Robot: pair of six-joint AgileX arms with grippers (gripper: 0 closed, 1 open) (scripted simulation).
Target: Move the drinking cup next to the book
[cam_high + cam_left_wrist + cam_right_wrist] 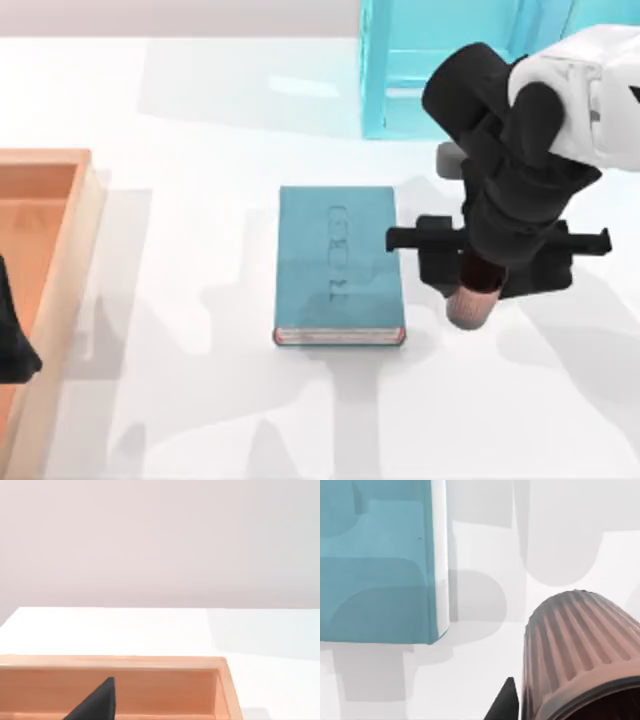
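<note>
Reddish-brown and ribbed, the drinking cup (471,305) hangs in my right tool (480,285), which grips it from above just beside the right edge of the book (338,262), near the book's front corner. In the right wrist view the cup (577,645) has bare white desk (485,680) between it and the pale page edges of the teal book (375,565), so the two are near but not touching. I cannot tell whether the cup's base is already on the desk or still a little above it; I judge the carry to be nearly finished and the setting-down to be the step in hand.

To do it well, I would lower straight down, keeping the cup upright and holding that small gap so the ribbed wall does not nudge the book. The tool should let go only once the base sits flat, then rise vertically so a finger does not catch the rim and tip the cup.

Behind the book stands a light cyan shelf frame (440,65). My left arm is parked at the desk's left side over a wooden tray (60,200), and I cannot tell whether the left tool (15,345) is released or clenched.
</note>
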